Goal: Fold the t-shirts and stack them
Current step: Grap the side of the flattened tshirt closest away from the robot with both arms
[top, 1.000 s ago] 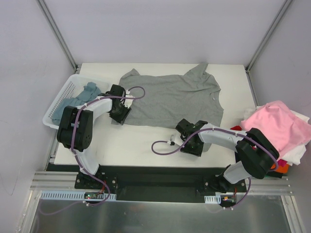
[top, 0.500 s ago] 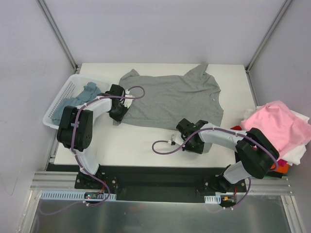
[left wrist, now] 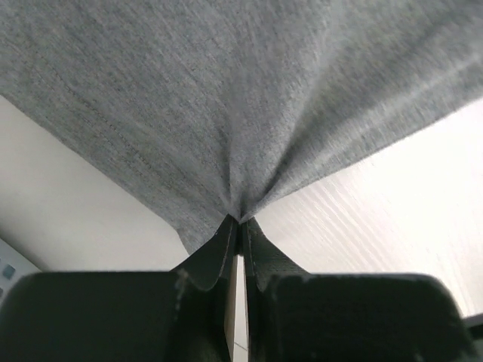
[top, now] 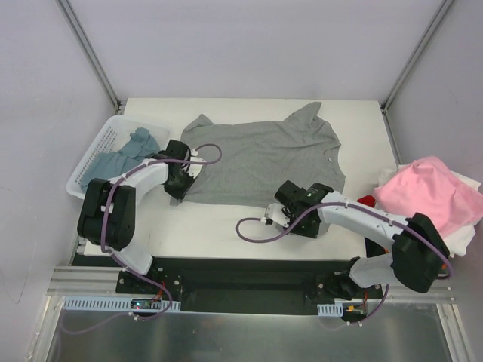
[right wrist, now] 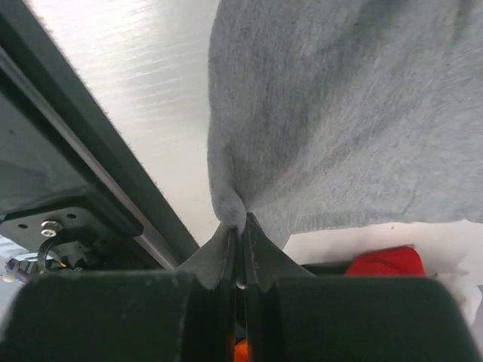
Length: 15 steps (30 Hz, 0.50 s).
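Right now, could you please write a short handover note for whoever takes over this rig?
Left gripper: shut on the near-left corner of the grey t-shirt.
Right gripper: shut on its near-right corner.
Things: the grey t-shirt lies spread on the table; the blue-teal t-shirt sits in the white basket at the left; the pink t-shirt tops a heap past the table's right edge.
Done: grey t-shirt spread and pinched at both corners.
Left: fold it, then fold the others and stack them; no folded stack shows yet.
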Each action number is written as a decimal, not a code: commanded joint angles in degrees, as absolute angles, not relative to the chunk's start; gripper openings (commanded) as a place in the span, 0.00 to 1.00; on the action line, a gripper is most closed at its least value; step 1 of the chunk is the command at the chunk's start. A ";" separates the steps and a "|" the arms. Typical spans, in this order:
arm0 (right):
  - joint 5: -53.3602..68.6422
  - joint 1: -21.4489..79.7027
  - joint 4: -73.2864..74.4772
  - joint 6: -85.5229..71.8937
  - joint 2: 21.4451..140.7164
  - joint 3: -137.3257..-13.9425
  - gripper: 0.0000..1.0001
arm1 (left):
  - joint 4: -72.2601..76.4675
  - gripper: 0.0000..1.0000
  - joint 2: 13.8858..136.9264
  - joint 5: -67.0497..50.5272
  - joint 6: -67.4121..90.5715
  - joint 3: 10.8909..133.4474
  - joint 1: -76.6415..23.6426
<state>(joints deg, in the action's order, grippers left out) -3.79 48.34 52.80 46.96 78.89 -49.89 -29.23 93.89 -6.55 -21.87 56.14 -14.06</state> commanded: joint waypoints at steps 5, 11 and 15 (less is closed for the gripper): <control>-3.51 53.17 61.70 42.72 71.20 -53.44 0.01 | -32.61 0.00 85.70 -7.12 -22.15 51.86 -17.93; -7.99 53.79 60.65 42.45 69.35 -53.26 0.01 | -32.87 0.00 84.99 -4.40 -22.50 53.61 -18.28; -10.98 53.09 59.85 43.06 69.43 -53.61 0.01 | -33.05 0.00 85.78 -2.73 -23.29 56.07 -18.28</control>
<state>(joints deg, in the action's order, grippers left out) -7.07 53.49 58.76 43.51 70.67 -51.90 -31.57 86.56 -5.08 -22.00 52.60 -18.04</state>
